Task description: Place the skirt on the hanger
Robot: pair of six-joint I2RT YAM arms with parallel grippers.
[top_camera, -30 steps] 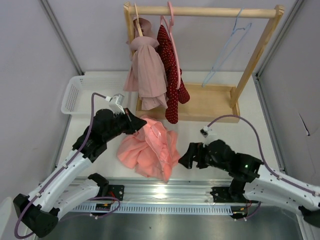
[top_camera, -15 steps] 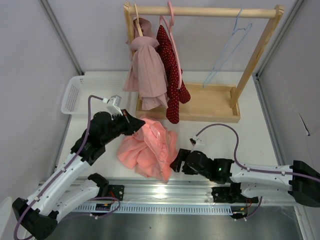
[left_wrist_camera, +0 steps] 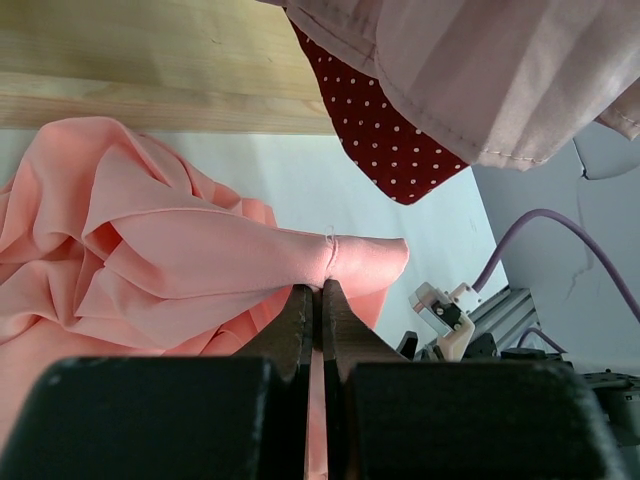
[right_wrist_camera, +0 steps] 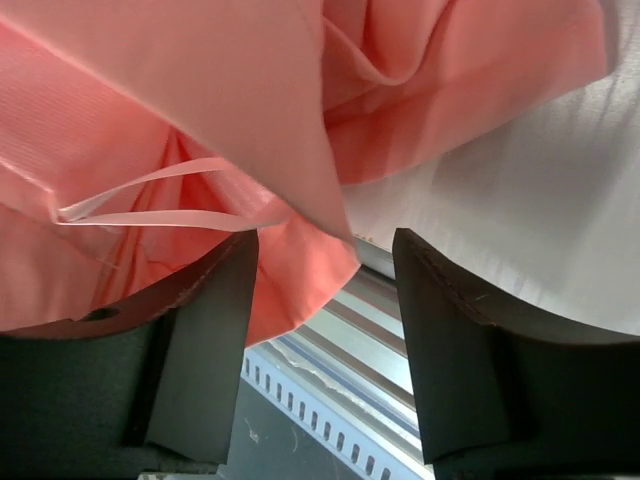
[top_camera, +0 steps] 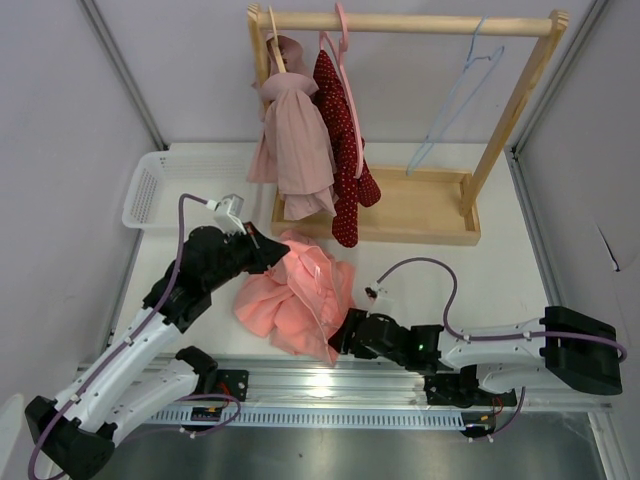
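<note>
Top external view showed the skirt (top_camera: 295, 295) partly lifted off the table (top_camera: 500, 270). The left gripper (top_camera: 281, 255) pinched a fold tight. The right gripper (top_camera: 337, 345) had its jaws apart around the near hem. Next, I think, it should squeeze, then both lift toward the hanger (top_camera: 450, 112).

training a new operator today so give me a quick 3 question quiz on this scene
1. True or false: the left pincer is shut on a fold of the salmon-coral fabric skirt.
2. Where is the thin light-blue wire hanger?
A) hooked on the wooden rail, bare
B) lying in the white basket
C) threaded into the skirt
3. Short answer: look at the right pincer. What lies between its open jaws?

Key: 1 true; 2 A; 3 the skirt's edge
</note>
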